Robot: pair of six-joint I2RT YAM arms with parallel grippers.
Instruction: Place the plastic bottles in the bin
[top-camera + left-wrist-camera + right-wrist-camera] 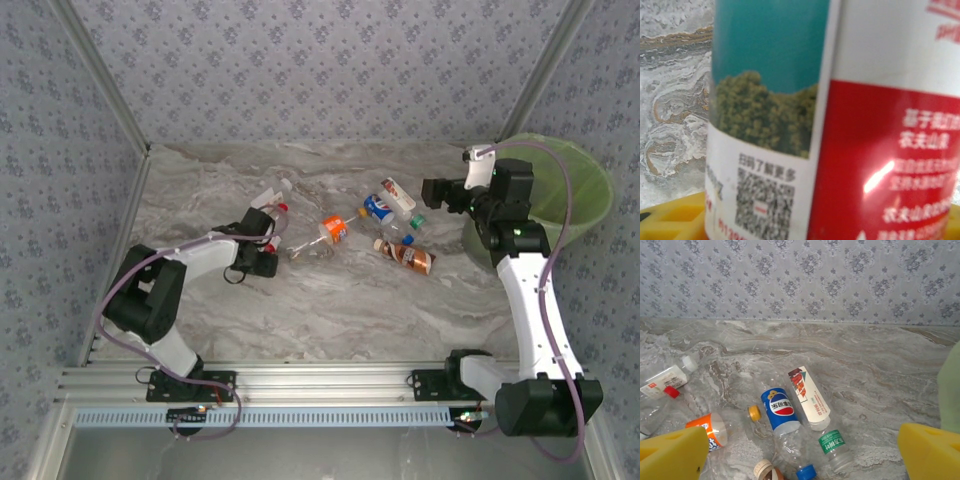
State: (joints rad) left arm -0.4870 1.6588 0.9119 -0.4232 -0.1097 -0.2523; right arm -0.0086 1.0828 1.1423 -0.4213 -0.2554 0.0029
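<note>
Closest of all, in the left wrist view, a red, white and teal bottle [880, 150] with a square code printed on its label stands right before the lens. Two yellow pads [672, 217] of the left gripper show, one at each side of it. Seen from above, the left gripper [266, 232] sits low over the table [330, 310], at the left group of bottles. Whether its jaws are closed on a bottle or only stand around one, I cannot tell.

In that left group I count two bottles, lying side by side: a white-capped bottle [286, 185] and a red-capped bottle [282, 207]. Which of these two is the one before the lens, I cannot tell. In the middle of the table lie five more, near each other: an orange-label bottle [334, 228], a blue-label bottle [377, 207], a white-label bottle [398, 191], a clear green-label bottle [417, 219] and a brown bottle [410, 258]. That makes seven bottles that I can tell apart, all lying on the table.

I count one bin [595, 205], round and light green, at the far right of the table and well apart from the left group. The right gripper [437, 192] hangs just beside the bin's left side, between it and the five middle bottles. Its jaws are wide apart, with foam pads [670, 455] at both edges of the right wrist view, and they hold nothing.
</note>
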